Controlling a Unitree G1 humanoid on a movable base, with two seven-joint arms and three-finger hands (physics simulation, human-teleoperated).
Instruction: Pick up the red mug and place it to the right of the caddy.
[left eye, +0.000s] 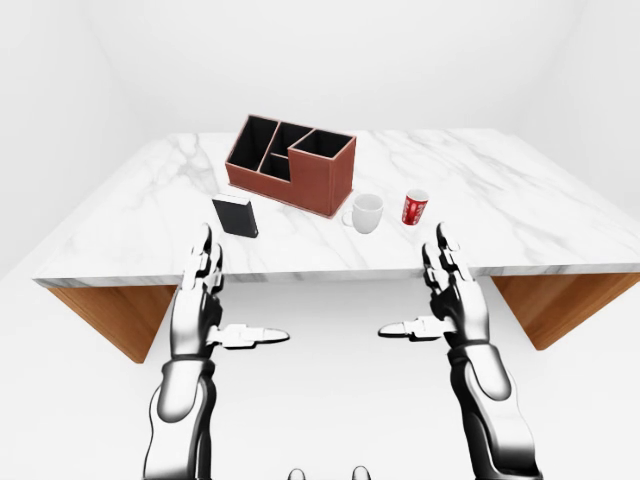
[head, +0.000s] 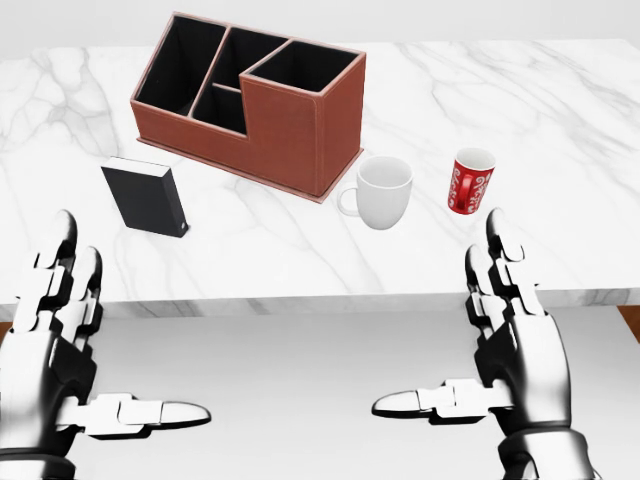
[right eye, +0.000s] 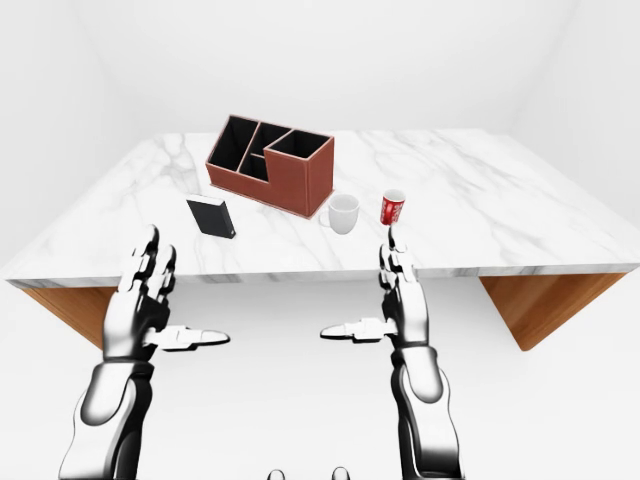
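there, glossy red mug (head: 471, 181) beside leathery compartmented caddy (head: 255, 101).

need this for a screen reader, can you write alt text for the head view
A red mug stands on a marble table, right of a white mug, a brown caddy and a black box. Below, the left hand and right hand hover open, empty.
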